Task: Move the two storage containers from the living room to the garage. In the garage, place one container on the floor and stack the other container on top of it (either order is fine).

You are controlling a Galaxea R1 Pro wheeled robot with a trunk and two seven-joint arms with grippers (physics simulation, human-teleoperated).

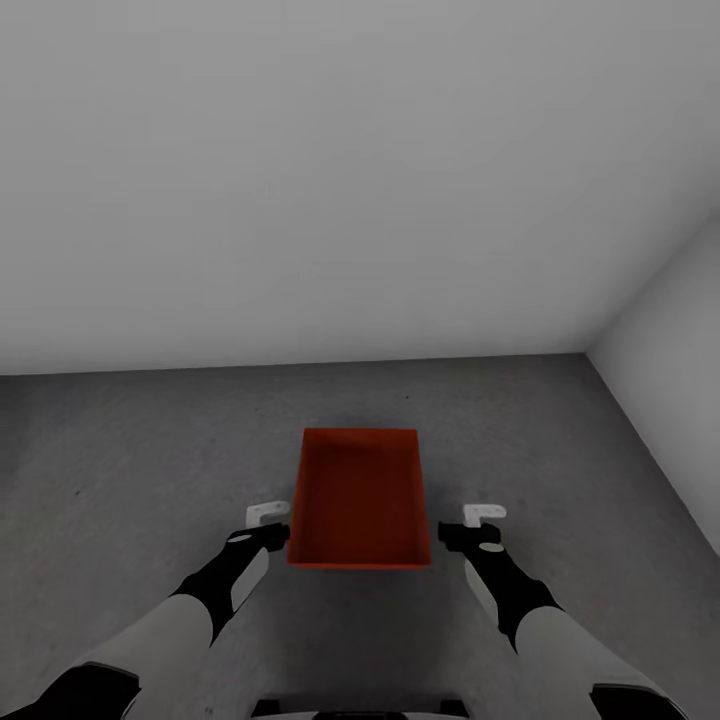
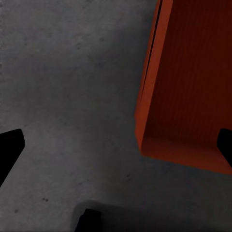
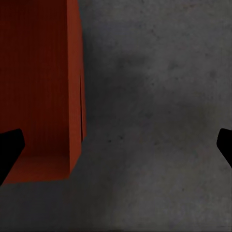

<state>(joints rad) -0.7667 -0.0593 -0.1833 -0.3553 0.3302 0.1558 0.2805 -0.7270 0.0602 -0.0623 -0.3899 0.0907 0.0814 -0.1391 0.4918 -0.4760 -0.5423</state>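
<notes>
A red-orange open-top storage container [image 1: 358, 495] rests on the dark concrete garage floor [image 1: 150, 470], straight ahead of me. A thin dark seam runs along its side wall [image 2: 151, 53], also seen on the container's other side [image 3: 81, 104]; whether a second bin sits under it I cannot tell. My left gripper [image 1: 270, 524] hovers open right beside the near left corner, its dark fingertips [image 2: 9, 150] spread wide. My right gripper [image 1: 482, 524] is open too, a short gap off the near right corner, with nothing between its fingers [image 3: 9, 150].
A plain light-grey wall [image 1: 300, 180] closes the room behind the bin, and a second wall [image 1: 670, 320] meets it at the right corner. Bare speckled concrete surrounds the bin on all sides.
</notes>
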